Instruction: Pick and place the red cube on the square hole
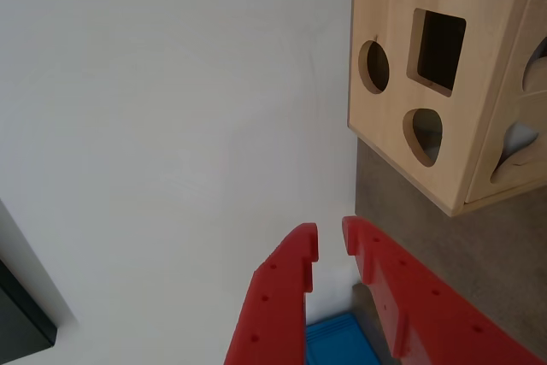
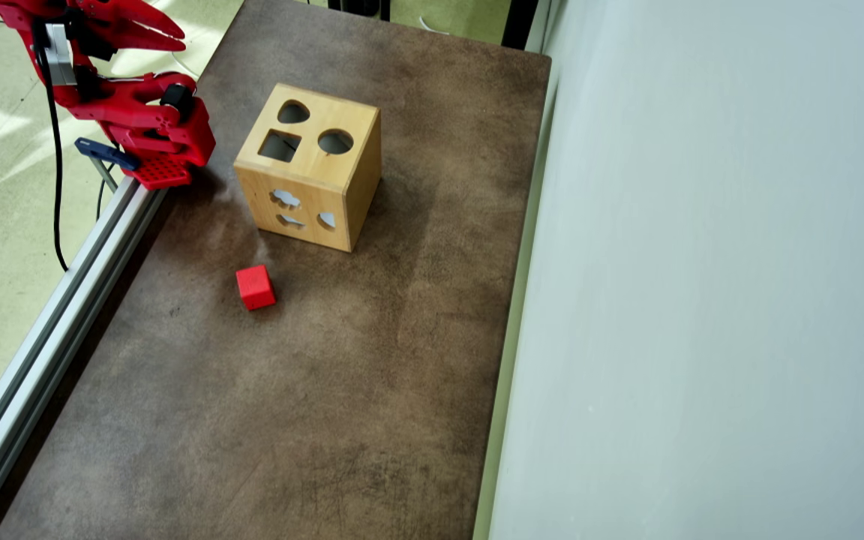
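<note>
the red cube [image 2: 255, 287] is seen lying on the brown tabletop [image 2: 342, 390] in the overhead view, just below and to the left of the wooden box [image 2: 310, 169] and apart from it. the square hole [image 2: 280, 145] is cut into the box's upper face, at the left of that face, with a round hole [image 2: 335, 141] to its right and a teardrop-shaped hole [image 2: 293, 112] beyond it. in the wrist view the square hole [image 1: 438, 49] is shown as a dark opening on the box [image 1: 479, 126] at the upper right. the jaws [image 1: 330, 245] are held slightly parted, with a narrow gap between the red tips, and nothing is gripped between them. in the overhead view the jaws [image 2: 173, 31] are found at the far left corner, raised beside the tabletop's edge, well apart from the cube. a pale wall [image 2: 702, 270] is seen along the right side
</note>
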{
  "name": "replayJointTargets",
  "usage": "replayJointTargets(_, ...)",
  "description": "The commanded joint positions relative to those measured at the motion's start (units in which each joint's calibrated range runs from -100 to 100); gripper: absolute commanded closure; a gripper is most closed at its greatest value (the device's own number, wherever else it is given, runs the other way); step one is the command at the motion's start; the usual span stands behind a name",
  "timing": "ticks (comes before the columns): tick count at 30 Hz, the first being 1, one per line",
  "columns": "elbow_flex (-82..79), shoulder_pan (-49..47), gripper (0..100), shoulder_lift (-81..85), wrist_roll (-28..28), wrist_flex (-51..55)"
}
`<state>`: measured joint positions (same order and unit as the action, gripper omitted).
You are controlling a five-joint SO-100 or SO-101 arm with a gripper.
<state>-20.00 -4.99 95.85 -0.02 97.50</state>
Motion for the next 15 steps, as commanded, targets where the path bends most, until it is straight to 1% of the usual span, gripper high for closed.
replayJointTargets(1, -0.1, -0.5, 94, -0.2, -0.1, 0.6)
replayJointTargets(15, -0.1, -0.6, 94, -0.2, -0.2, 0.6)
